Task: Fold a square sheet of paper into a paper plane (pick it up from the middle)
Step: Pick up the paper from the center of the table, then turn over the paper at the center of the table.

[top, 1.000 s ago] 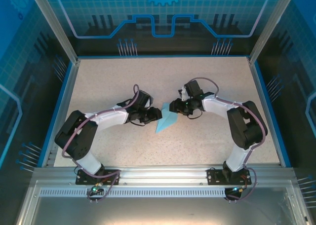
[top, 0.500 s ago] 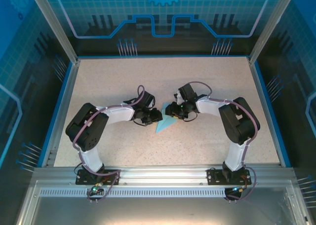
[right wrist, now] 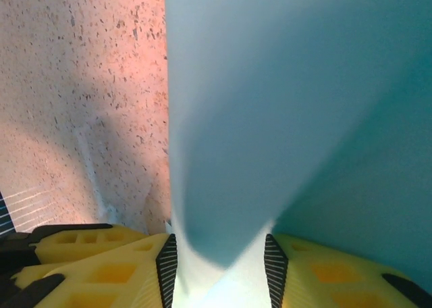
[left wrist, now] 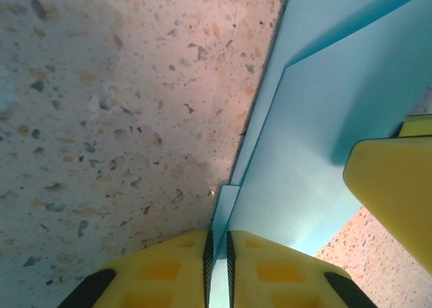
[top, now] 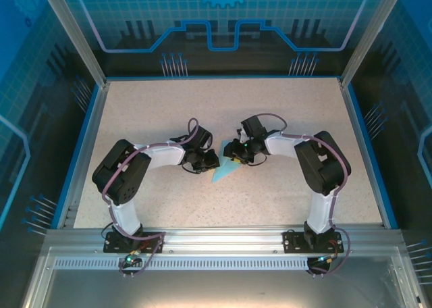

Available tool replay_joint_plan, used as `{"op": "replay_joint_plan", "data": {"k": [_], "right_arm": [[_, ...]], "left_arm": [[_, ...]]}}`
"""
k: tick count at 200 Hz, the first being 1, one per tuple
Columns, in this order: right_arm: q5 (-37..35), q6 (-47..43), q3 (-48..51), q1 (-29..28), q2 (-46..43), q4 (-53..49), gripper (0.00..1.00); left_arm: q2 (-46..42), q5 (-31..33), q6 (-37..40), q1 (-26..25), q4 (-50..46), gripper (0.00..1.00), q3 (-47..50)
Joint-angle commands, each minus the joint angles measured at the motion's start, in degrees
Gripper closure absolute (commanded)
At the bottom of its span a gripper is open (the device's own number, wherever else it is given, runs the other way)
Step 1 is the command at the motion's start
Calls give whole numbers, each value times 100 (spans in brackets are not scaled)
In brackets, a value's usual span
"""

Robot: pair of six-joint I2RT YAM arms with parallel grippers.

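Square sheet of paper, half-folded, sat centre of the table. The left gripper straddled its 9 o'clock edge, and the right gripper was closing over the sheet at 1 o'clock. Opposing pulls could've torn it or skewed the crease.

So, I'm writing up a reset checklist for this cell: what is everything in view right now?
pale blue paper sheet: one, pale blue, partly folded, table centre between the grippers.
speckled stone-look table: one, beige with blue edging, under everything.
patterned enclosure panels: several, blue, behind and beside the table.
aluminium rail: one, silver, near edge, carrying both arm bases.
left gripper: one, yellow fingers, part open at the sheet's edge.
right gripper: one, yellow fingers, closing over the sheet.
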State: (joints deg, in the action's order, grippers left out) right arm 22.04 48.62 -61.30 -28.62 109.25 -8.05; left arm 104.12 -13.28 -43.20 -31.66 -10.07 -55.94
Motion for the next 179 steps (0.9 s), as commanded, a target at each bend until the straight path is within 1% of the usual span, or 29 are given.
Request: {"op": "replay_joint_plan", "data": {"k": [1, 24, 48, 58, 72, 82, 108, 129, 146, 165, 179], "right_arm": [[169, 229, -137, -156, 140, 124, 61], [202, 262, -169, -179, 216, 154, 67], [191, 215, -139, -173, 202, 225, 82], [211, 149, -142, -172, 164, 257, 88], [287, 38, -103, -121, 56, 392, 94], [456, -18, -47, -55, -39, 582, 95], [1159, -50, 125, 215, -302, 1280, 97], [1691, -111, 170, 435, -517, 1606, 97], [2074, -205, 172, 590, -706, 1754, 97], [2390, -301, 133, 712, -904, 1764, 97], [2562, -349, 78, 752, -1018, 1730, 97]], "left_arm": [[84, 88, -4, 38, -192, 83, -36], [49, 62, -13, 65, -180, 83, -23], [-87, -51, -13, 173, -126, 81, 23], [-187, -195, -13, 250, -27, 78, 83], [-344, -583, 40, 398, 164, 72, 173], [-458, -999, 106, 536, 308, 67, 225], [-767, -1935, 186, 878, 692, 52, 414], [-1004, -2591, 15, 1194, 1225, 42, 677], [-1174, -2996, -186, 1403, 1670, 33, 864], [-1274, -3379, -284, 1472, 1916, 27, 901], [-1306, -3530, -396, 1470, 2000, 23, 892]]}}
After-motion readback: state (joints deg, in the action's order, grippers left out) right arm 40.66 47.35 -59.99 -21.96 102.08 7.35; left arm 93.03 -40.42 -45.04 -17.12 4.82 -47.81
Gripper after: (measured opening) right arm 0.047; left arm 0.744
